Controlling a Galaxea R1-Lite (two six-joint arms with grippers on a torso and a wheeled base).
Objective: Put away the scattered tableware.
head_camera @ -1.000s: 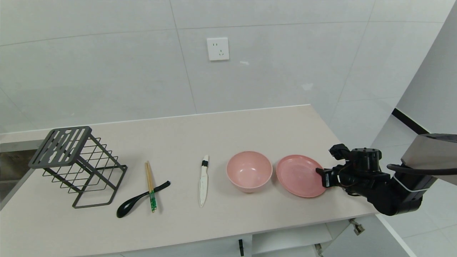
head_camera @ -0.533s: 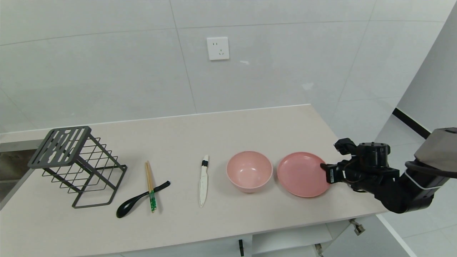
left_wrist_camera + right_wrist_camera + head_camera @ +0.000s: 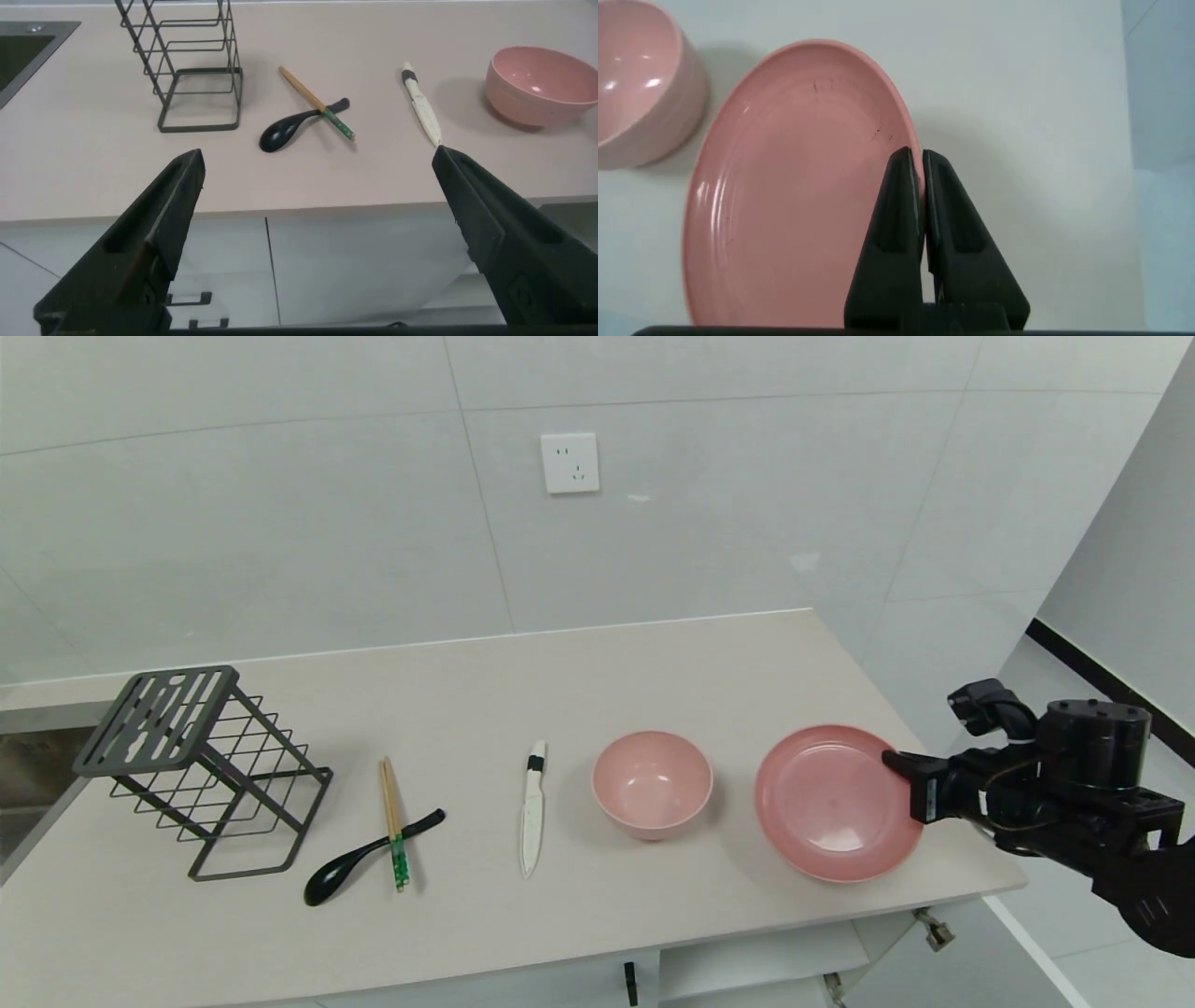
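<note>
My right gripper [image 3: 910, 782] [image 3: 922, 191] is shut on the right rim of the pink plate [image 3: 836, 803] [image 3: 794, 187], which hangs tilted above the counter's right end. A pink bowl [image 3: 652, 784] [image 3: 542, 84] [image 3: 635, 89] sits just left of the plate. Further left lie a white knife [image 3: 533, 805] [image 3: 422, 105], a pair of chopsticks [image 3: 394, 823] [image 3: 316, 91] and a black spoon [image 3: 359, 861] [image 3: 297, 125] crossing under them. The dark wire rack [image 3: 191, 761] [image 3: 187, 56] stands at the counter's left. My left gripper [image 3: 318, 233] is open, below the counter's front edge.
The beige counter [image 3: 523, 691] ends just right of the plate, with floor beyond. A sink [image 3: 28, 775] [image 3: 23, 47] lies left of the rack. A wall socket [image 3: 569, 463] is on the tiled wall behind. Cabinet fronts [image 3: 355, 271] run below the counter edge.
My right gripper has drawn back to the right and lifted the plate off the counter, tilting it up. The plate now sits farther from the bowl. Everything else stays put.
</note>
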